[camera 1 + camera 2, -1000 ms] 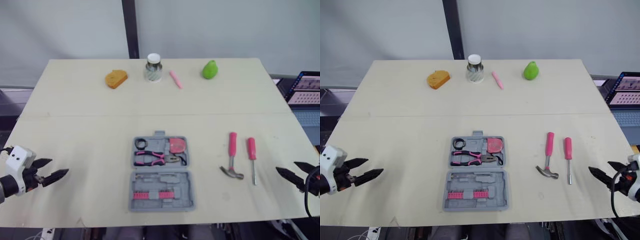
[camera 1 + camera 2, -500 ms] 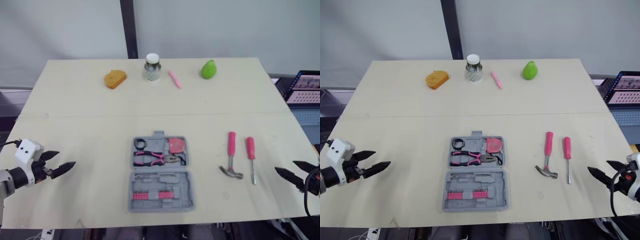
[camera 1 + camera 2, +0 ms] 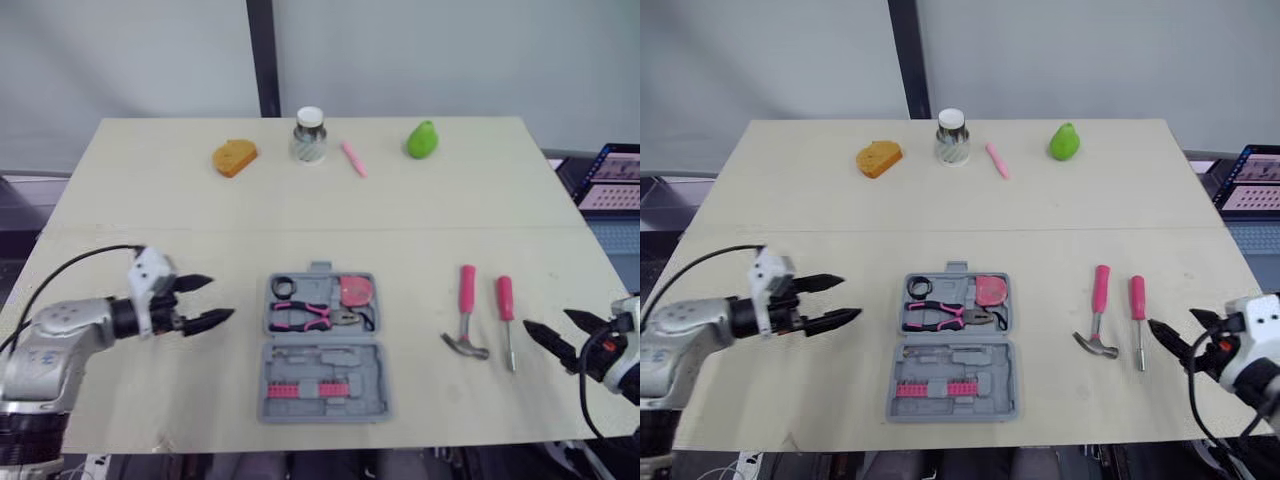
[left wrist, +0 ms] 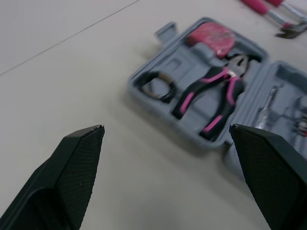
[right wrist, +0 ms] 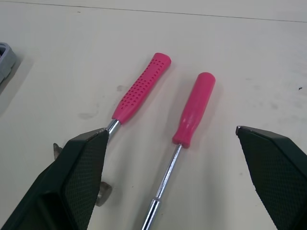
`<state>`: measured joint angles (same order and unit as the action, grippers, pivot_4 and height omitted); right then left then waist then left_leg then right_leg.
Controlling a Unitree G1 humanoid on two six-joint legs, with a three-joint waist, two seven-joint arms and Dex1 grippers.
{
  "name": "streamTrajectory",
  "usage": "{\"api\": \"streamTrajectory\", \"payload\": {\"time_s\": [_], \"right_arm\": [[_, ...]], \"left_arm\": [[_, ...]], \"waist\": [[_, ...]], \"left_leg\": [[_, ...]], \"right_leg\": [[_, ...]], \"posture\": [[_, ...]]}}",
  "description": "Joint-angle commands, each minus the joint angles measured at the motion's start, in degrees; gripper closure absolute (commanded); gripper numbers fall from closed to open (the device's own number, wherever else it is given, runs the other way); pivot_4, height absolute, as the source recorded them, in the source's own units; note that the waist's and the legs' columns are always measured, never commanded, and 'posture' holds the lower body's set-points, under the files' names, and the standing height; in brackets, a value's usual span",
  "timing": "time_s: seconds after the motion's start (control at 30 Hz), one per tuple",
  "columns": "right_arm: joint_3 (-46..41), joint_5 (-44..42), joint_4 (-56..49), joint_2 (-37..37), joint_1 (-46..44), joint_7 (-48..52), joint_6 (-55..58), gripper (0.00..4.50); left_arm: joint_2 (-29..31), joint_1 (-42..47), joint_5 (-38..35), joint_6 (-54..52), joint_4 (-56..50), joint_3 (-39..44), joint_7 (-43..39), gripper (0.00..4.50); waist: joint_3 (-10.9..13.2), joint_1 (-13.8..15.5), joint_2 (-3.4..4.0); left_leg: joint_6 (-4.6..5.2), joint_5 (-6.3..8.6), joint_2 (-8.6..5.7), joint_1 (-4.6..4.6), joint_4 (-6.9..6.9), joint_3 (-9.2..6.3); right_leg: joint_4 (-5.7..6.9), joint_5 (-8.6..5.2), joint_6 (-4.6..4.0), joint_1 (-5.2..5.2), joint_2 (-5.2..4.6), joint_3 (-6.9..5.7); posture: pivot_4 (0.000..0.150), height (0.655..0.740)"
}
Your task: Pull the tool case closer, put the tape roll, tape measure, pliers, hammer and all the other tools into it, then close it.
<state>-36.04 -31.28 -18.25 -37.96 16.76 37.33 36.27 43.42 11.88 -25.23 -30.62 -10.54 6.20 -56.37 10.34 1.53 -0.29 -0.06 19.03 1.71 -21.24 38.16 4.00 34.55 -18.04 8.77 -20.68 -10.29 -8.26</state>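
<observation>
Open grey tool case [image 3: 322, 345]. Left gripper [image 3: 218, 298], fingers spread, hovers just left of it; right gripper [image 3: 546, 322], also spread, faces hammer [image 3: 465, 312] and screwdriver [image 3: 506, 312] lying right of it; a wide grab could knock both

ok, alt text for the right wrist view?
The open right claw points at a pink-handled screwdriver lying on the beige table. A pink-handled hammer lies beside it, not touching, its head partly hidden by the claw; a grey corner of the tool case shows beyond.
</observation>
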Motion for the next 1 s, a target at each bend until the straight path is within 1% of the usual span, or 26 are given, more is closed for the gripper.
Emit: {"api": "streamTrajectory", "payload": {"time_s": [0.03, 0.07, 0.2, 0.33, 0.47, 0.6, 0.7, 0.8, 1.0], "right_arm": [[1.71, -0.36, -8.12, 1.54, -0.13, -7.16, 5.83, 0.0], [2.29, -0.84, -9.52, 2.07, -0.36, -8.57, 7.75, 0.0], [7.35, -0.62, -15.44, 5.95, -3.19, -16.82, 14.77, 0.0], [11.48, 1.74, -17.87, 11.1, -6.88, -24.85, 18.28, 0.0], [14.62, 3.92, -18.33, 14.07, -9.63, -30.5, 22.8, 0.0], [14.55, 4.23, -18.62, 15.63, -11.73, -33.79, 28.63, 0.0], [14.33, 4.9, -18.76, 16.21, -12.92, -34.64, 30.07, 0.83], [14.23, 5.11, -18.73, 16.35, -13.29, -34.64, 30.75, 2.29], [14.87, 5.93, -17.88, 17.06, -14.21, -34.93, 32.63, 2.29]], "left_arm": [[-2.76, 5.33, 0.71, 2.28, -3.26, -7.08, -2.33, 0.03], [-3.52, 6.45, 1.15, 3.07, -3.15, -8.31, -2.59, 0.03], [-10.53, 12.65, 2.99, 8.79, -1.41, -15.0, -3.72, 0.03], [-15.46, 13.98, 5.12, 14.15, -0.22, -20.98, -5.92, 0.03], [-18.35, 14.3, 6.9, 17.36, 1.08, -24.23, -6.77, 0.03], [-20.6, 14.81, 8.15, 19.91, 2.58, -24.88, -5.91, 0.03], [-21.44, 14.67, 8.68, 20.69, 3.16, -24.69, -5.26, 0.0], [-21.84, 14.48, 8.95, 20.87, 3.22, -24.7, -4.77, 0.0], [-22.77, 14.11, 9.71, 20.7, 3.02, -25.42, -4.06, 0.0]], "waist": [[-0.01, -0.01, 0.01], [-0.01, -0.06, 0.01], [-0.02, -0.13, 0.02], [-0.04, -0.14, 0.06], [-0.05, -0.13, 0.08], [-0.05, -0.03, 0.08], [-0.06, -0.1, 0.09], [-0.06, -0.14, 0.09], [-0.06, -0.11, 0.09]], "left_leg": [[0.01, 0.0, -0.02, 0.01, 0.03, 0.01], [0.01, -0.01, -0.03, 0.0, 0.04, 0.02], [-0.01, -0.02, 0.01, 0.0, 0.02, 0.03], [0.0, -0.03, -0.01, 0.0, 0.03, 0.07], [0.0, -0.03, -0.02, -0.06, 0.04, 0.08], [0.04, -0.05, -0.02, -0.07, 0.07, 0.08], [0.05, -0.05, -0.02, -0.09, 0.08, 0.07], [0.05, -0.05, -0.02, -0.09, 0.06, 0.07], [0.05, -0.05, -0.02, -0.1, 0.07, 0.07]], "right_leg": [[0.01, 0.0, 0.0, 0.01, 0.0, 0.02], [0.01, 0.0, 0.0, 0.01, 0.0, 0.04], [0.03, 0.0, 0.0, -0.03, 0.06, 0.06], [0.0, 0.0, 0.0, -0.05, 0.06, 0.13], [-0.01, 0.0, 0.0, -0.11, 0.07, 0.16], [0.01, 0.0, 0.0, -0.1, 0.07, 0.17], [0.01, 0.0, 0.0, -0.1, 0.07, 0.19], [0.01, 0.0, 0.0, -0.13, 0.07, 0.19], [0.02, 0.0, 0.0, -0.13, 0.07, 0.19]], "posture": [[0.15, 0.74], [0.15, 0.74], [0.15, 0.74], [0.15, 0.74], [0.15, 0.74], [0.15, 0.74], [0.15, 0.74], [0.15, 0.74], [0.15, 0.74]]}}
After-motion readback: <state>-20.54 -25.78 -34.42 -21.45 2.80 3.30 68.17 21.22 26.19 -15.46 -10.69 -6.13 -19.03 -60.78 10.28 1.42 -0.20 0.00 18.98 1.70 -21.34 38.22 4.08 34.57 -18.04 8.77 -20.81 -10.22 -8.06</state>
